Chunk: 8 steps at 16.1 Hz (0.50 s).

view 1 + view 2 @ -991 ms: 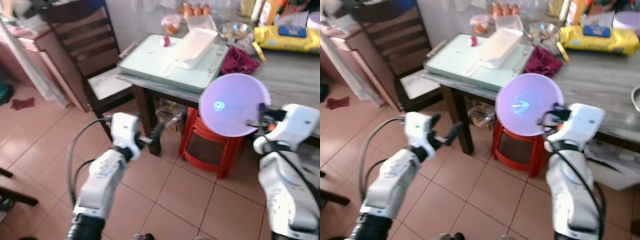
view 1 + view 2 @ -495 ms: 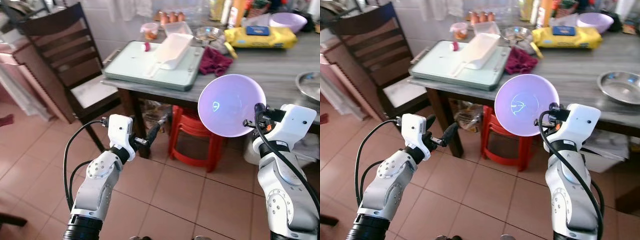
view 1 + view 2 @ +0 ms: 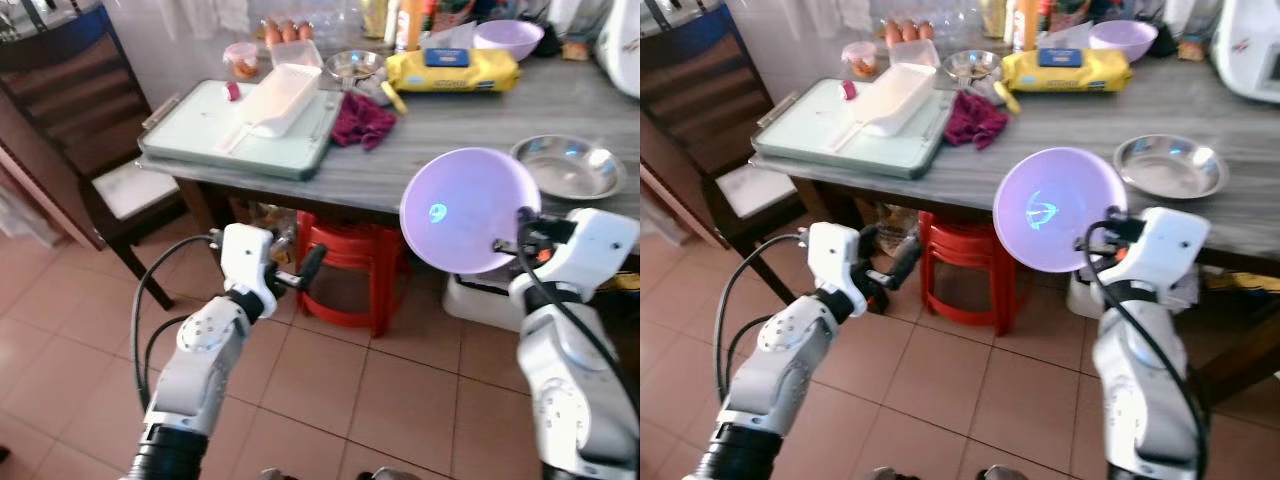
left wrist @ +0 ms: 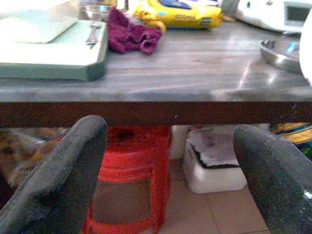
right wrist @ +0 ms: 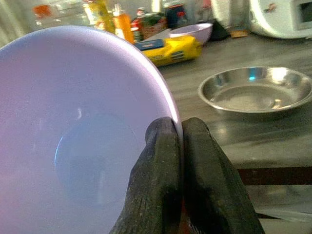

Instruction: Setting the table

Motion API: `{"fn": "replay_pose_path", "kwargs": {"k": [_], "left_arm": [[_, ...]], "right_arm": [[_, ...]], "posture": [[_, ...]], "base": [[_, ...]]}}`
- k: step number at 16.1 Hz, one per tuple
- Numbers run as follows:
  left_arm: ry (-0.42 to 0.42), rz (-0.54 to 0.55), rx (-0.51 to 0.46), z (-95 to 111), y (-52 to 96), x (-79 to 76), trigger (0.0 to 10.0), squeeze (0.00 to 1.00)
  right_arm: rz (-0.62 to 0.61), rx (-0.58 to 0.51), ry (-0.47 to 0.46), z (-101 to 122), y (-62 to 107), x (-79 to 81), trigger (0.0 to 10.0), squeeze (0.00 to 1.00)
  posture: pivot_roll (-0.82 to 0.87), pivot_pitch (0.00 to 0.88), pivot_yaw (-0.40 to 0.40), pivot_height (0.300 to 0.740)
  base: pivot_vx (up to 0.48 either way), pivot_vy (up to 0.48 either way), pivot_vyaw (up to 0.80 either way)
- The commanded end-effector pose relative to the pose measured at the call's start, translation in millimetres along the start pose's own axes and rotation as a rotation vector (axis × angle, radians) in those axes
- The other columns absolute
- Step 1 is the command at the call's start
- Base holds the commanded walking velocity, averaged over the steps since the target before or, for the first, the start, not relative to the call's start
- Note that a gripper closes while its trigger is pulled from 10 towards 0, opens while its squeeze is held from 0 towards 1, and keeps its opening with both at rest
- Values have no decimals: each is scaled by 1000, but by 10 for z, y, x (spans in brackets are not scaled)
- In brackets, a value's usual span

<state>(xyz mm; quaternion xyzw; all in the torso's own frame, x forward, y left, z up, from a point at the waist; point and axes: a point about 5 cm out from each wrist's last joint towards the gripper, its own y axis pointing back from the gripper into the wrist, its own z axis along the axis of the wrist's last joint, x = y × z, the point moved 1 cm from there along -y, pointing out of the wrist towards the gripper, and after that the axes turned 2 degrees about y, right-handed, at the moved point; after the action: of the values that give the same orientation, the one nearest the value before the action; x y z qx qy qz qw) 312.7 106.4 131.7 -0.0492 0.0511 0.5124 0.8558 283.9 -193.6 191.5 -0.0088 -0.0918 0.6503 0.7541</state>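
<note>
Terracotta floor tiles (image 3: 420,400) run under a grey wood-grain table (image 3: 450,130), with a dark wooden chair (image 3: 60,110) at its left end and a red plastic stool (image 3: 350,270) tucked beneath.

On the tabletop sit a pale green rectangular tray (image 3: 200,130) carrying a white oblong plastic container (image 3: 280,95), a crumpled maroon cloth (image 3: 362,118), a yellow soft pack with a blue label (image 3: 452,68), a shallow round steel dish (image 3: 565,168) and, at the far edge, a second lilac bowl (image 3: 508,38).

The right gripper (image 5: 178,146) holds a smooth lilac plastic bowl (image 3: 470,208) up on edge in front of the table, short of its near edge, the hollow facing the robot. The right wrist view gives what the head views cannot: both black textured fingers (image 5: 161,185) pressed together on the thin rim, one inside and one outside, with the steel dish lying on the table beyond.

The left gripper (image 3: 290,278) is held level, a little above table-top height, in front of the table. Its wrist view shows the two rounded, rough-surfaced fingers (image 4: 63,175) set wide apart with nothing between them, and looks under the table's dark edge to a white box (image 4: 214,163) on the floor beside the stool; the head views catch only a corner of that box behind the bowl.
</note>
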Motion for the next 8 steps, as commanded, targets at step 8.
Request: {"fn": "replay_pose_path", "kwargs": {"k": [8], "left_arm": [[-8, 23, -23, 41, 1, 35, 10000, 0]], "right_arm": [[-2, -22, -3, 46, -5, 5, 10000, 0]], "posture": [[-190, 116, 115, 740]], "base": [[0, -219, 0]]}}
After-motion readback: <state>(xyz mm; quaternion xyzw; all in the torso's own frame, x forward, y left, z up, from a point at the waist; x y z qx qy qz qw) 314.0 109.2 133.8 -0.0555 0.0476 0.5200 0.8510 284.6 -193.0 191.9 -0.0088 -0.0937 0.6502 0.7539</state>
